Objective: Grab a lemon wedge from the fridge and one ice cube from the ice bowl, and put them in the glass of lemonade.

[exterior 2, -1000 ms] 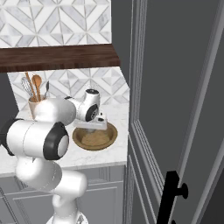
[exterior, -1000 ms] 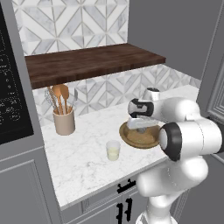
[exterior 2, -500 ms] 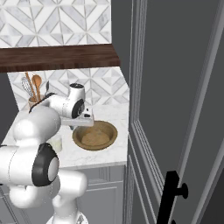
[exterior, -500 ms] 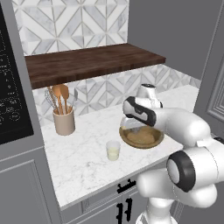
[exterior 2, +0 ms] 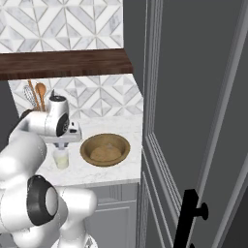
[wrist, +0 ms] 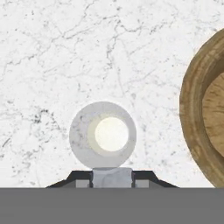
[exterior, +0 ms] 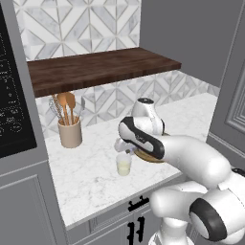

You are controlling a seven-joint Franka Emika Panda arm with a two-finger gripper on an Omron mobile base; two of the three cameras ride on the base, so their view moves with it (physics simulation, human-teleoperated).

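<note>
Shifted from above the round, shallow tan wooden ice bowl (exterior 2: 105,149) to directly over the small clear glass of lemonade (wrist: 103,135); two-finger gripper (wrist: 112,178) narrowly parted on a pale translucent ice cube (wrist: 112,176), apparently ready for release; white veined marble counter (exterior: 91,167); smooth, grained bowl just beside glass.

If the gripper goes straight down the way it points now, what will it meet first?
Most likely the glass of lemonade: the gripper hangs right above its open mouth, holding a pale ice cube. The ice bowl lies aside.
</note>
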